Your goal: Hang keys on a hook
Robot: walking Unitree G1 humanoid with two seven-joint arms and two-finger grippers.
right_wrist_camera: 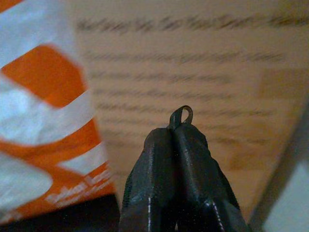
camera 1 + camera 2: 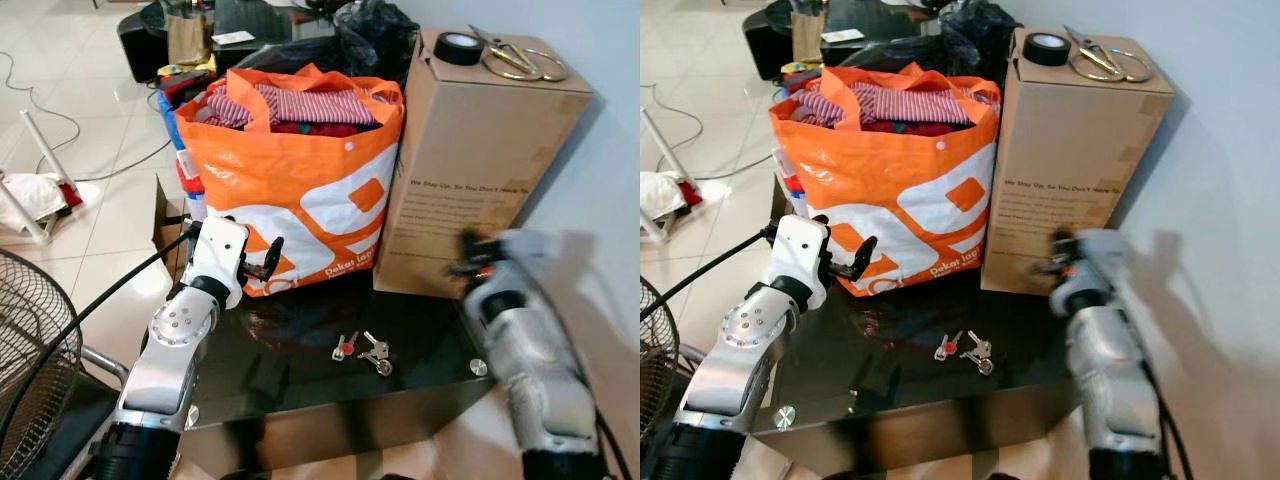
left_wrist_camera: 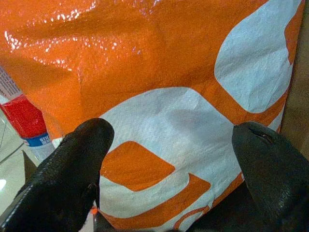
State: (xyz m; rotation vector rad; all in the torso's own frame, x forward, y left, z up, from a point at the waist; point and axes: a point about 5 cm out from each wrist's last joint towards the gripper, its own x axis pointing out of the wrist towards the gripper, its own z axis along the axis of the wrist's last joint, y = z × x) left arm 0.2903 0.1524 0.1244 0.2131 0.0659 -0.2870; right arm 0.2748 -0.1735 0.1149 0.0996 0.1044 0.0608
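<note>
While facing orange-and-white woven shopping bag (image 2: pixel 300 190), left gripper (image 2: pixel 270 258) open; right gripper (image 1: pixel 176 133) pinched on small dark metal loop (image 1: pixel 181 115) near brown cardboard box (image 2: pixel 470 160). Silver keys with red tag (image 2: pixel 365 350) lying on black glass desk (image 2: pixel 300 370).

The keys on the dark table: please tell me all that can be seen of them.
The keys are a small bunch of silvery metal ones, one with a red head. They lie flat and fanned out on the glossy black table, near its front edge, in front of the orange bag and the cardboard box. Neither gripper touches them.
</note>
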